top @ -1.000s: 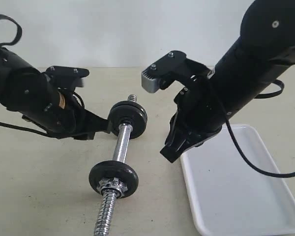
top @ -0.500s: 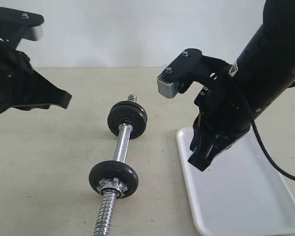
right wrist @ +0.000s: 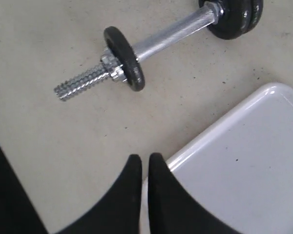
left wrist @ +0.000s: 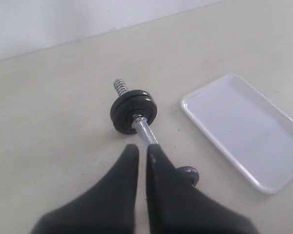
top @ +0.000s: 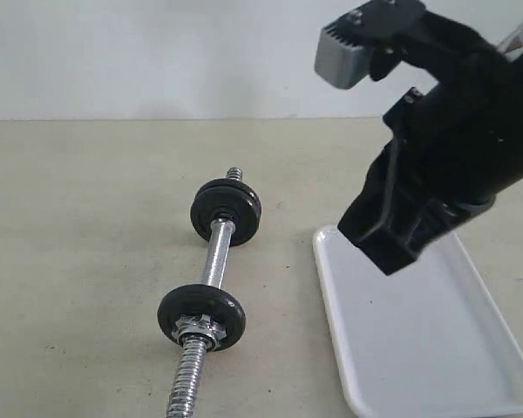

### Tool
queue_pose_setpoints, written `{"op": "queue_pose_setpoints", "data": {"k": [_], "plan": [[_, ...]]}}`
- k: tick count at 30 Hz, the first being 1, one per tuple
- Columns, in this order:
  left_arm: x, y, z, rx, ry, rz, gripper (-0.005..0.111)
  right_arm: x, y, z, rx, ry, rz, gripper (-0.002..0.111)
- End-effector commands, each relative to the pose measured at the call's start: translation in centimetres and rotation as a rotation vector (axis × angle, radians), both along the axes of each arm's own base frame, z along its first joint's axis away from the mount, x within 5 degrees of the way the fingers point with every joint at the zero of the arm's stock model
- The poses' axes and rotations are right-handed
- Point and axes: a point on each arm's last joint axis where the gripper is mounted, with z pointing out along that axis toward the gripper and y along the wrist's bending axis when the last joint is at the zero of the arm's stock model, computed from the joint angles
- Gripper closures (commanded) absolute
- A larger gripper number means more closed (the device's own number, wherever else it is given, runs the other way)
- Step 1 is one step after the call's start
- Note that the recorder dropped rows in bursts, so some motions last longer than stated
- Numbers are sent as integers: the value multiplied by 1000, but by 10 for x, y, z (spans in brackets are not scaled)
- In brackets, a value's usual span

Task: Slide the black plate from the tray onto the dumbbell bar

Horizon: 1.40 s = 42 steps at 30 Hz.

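Resting on the beige table [top: 87, 261], the dumbbell bar [top: 216, 257] carries the black plate [top: 227, 209] at its far end, where the black rim looks doubled and a short threaded stub pokes out beyond. Toward the bar's near end stands a single disc [top: 201, 315] backed by a chrome nut [top: 199, 329]. The tray [top: 418, 348] lies beside the bar, apart from it. The right gripper [right wrist: 145, 158], fingers pressed together on nothing, hangs over the tray's bar-side edge. The left gripper [left wrist: 141, 148], likewise pressed together and holding nothing, looks down along the bar's shaft.

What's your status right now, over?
Left end effector, right end effector shut, empty. Black plate on dumbbell bar, tray bare. Nothing in the way.
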Motion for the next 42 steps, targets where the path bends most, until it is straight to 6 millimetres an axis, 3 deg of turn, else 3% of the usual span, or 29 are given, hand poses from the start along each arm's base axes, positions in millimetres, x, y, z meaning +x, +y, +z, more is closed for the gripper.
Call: {"op": "queue_pose_setpoints", "data": {"k": [1,7,11,14,17,22,26,29,34,38,42], "plan": [[-41,19,-12,-72,-60,-14,102,-33,-15,18,15,69,44,109],[-99,42,-14,-253,-172,-56,102,-64,-28,41,110,61,72,109],[-121,63,-9,-94,-452,-52,102,-74,-41,49,94,-30,77,109],[-128,74,-9,16,-568,-25,102,-70,-46,55,100,-156,38,109],[-130,76,-12,32,-556,-24,102,-59,-43,64,165,-293,-14,109],[-129,72,-18,-4,-507,-34,102,-57,-42,66,171,-346,18,109],[-127,64,-29,-75,-429,-83,102,-67,-42,53,132,-203,55,109],[-123,61,-42,-23,-387,-108,102,-75,-46,39,113,-151,66,109],[-116,57,-64,43,-339,-126,102,-82,-54,7,75,-148,61,109],[-112,56,-72,12,-398,-108,102,-82,-57,-11,104,-194,18,109],[-110,55,-77,-67,-444,-84,102,-83,-54,-24,249,-215,-65,109]]}}
